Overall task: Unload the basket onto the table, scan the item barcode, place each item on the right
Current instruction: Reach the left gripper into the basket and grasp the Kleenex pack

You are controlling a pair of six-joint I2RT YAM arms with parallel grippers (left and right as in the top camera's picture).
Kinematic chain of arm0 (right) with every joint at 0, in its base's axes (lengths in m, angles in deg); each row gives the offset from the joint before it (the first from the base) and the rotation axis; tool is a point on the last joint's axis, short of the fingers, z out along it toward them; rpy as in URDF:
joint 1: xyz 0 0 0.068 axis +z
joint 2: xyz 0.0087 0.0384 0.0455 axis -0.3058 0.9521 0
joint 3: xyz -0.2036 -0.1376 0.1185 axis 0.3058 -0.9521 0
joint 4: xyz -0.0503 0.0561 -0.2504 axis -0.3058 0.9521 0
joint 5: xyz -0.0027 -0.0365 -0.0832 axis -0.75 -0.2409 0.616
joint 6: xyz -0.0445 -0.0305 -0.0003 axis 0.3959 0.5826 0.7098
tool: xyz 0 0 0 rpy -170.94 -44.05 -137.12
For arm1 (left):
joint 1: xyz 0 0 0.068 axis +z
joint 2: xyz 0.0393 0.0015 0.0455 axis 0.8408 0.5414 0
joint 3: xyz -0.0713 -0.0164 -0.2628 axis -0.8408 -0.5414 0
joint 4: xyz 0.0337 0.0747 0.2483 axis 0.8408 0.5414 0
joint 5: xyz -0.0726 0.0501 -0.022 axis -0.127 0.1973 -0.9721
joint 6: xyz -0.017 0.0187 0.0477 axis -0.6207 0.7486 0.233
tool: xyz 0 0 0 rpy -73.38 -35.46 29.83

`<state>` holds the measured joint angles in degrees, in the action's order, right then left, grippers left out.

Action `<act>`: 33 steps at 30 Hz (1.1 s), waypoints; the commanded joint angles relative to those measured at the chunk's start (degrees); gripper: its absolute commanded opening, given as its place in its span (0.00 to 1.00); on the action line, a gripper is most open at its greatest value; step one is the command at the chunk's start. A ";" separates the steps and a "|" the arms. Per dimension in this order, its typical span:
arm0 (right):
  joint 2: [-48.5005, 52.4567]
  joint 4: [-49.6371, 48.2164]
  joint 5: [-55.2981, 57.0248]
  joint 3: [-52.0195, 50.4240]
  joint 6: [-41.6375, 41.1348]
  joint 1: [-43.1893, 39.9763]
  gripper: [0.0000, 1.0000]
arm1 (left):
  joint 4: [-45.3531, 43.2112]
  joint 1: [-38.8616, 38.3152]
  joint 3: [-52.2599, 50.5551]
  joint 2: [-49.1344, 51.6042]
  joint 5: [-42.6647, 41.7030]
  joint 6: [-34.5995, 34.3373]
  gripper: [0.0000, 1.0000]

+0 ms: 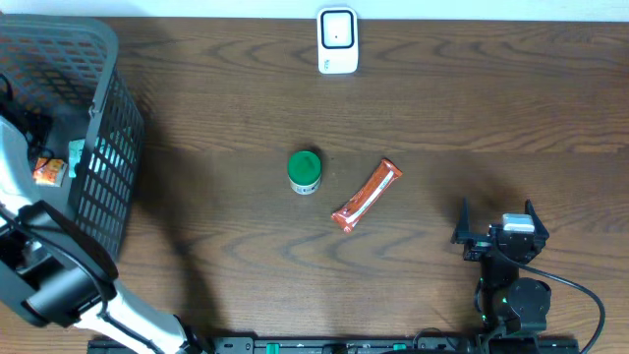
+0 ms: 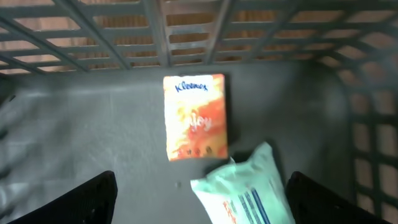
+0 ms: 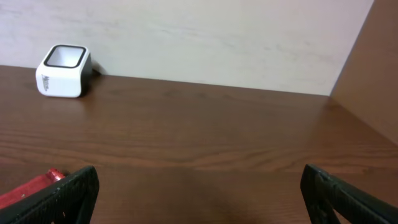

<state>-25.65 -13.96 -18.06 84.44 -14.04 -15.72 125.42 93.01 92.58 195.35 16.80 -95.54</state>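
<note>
My left gripper (image 2: 200, 202) is inside the grey basket (image 2: 81, 124), open, looking down at its floor. A mint-green wipes pack (image 2: 245, 193) lies between the fingers, closer to the right one, and is not gripped. Just beyond it an orange Kleenex pack (image 2: 195, 116) lies flat. The overhead view shows that orange pack (image 1: 47, 169) through the basket's open top. The white barcode scanner (image 1: 336, 40) stands at the table's far edge, also the scanner (image 3: 62, 70) in the right wrist view. My right gripper (image 1: 496, 214) rests open and empty at the near right.
A green-lidded jar (image 1: 305, 171) and a red snack bar (image 1: 367, 195) lie mid-table. The bar's end (image 3: 28, 190) shows at the lower left of the right wrist view. The basket's grid walls (image 2: 186, 37) close in around the left gripper.
</note>
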 commanded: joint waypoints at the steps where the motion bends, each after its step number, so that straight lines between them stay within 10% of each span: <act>1: -0.11 0.24 0.22 -0.04 0.76 0.11 0.99 | -1.22 0.26 -0.20 4.52 2.62 -1.99 0.88; 16: -0.11 0.24 0.22 -0.04 0.76 0.11 0.99 | -6.32 0.31 -0.20 16.28 2.58 -6.29 0.92; 22: -0.11 0.24 0.22 -0.04 0.76 0.11 0.99 | -4.85 0.46 -0.17 15.80 2.60 -5.40 0.44; 33: -0.11 0.22 0.22 -0.04 0.76 0.11 0.99 | 4.26 1.27 0.04 1.38 2.36 -5.38 0.41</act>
<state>-25.65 -13.94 -18.06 84.44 -14.04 -15.72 128.33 93.76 92.40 205.90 18.90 -101.24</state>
